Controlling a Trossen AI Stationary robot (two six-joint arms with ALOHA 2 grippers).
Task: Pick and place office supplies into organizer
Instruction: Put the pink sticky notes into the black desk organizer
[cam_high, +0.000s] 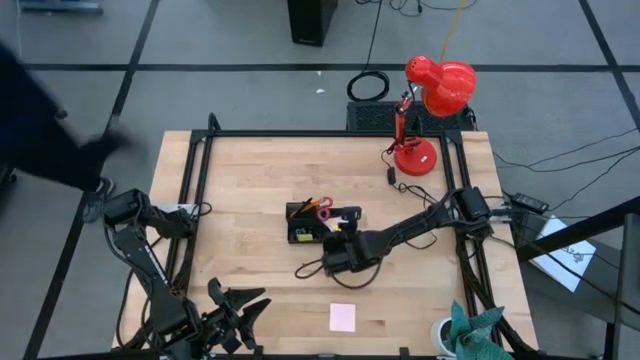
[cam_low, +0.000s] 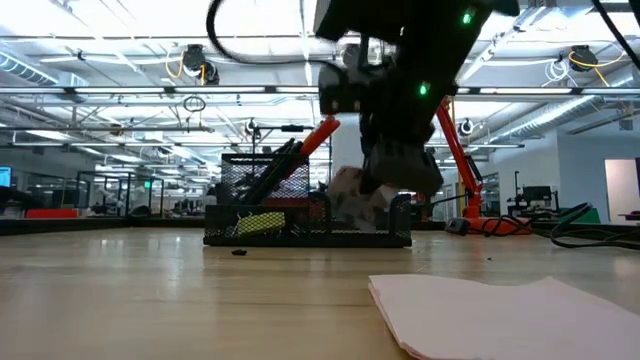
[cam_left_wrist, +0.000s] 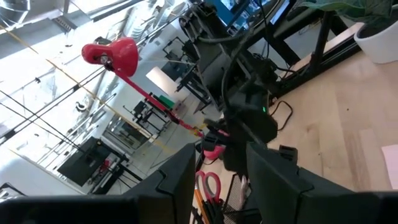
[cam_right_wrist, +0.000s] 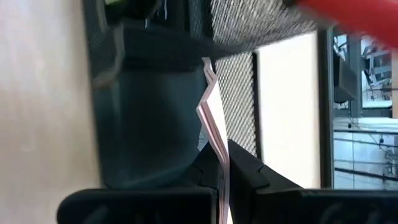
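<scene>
A light wooden table (cam_high: 250, 170) is carrying everything here. The black mesh organizer (cam_high: 305, 228) is sitting near the table's middle and serves as the landmark. A red desk lamp (cam_high: 415, 155) is standing on its round base well beyond the organizer, toward the far right corner. A pink sticky-note pad (cam_high: 342, 317) is lying flat on the wood on the near side of the organizer, well apart from it and slightly to its right; in the low view the same pad (cam_low: 500, 310) is resting in the foreground. A tiny dark item (cam_low: 238, 251) is lying just in front of the organizer's near wall, too small to identify.
</scene>
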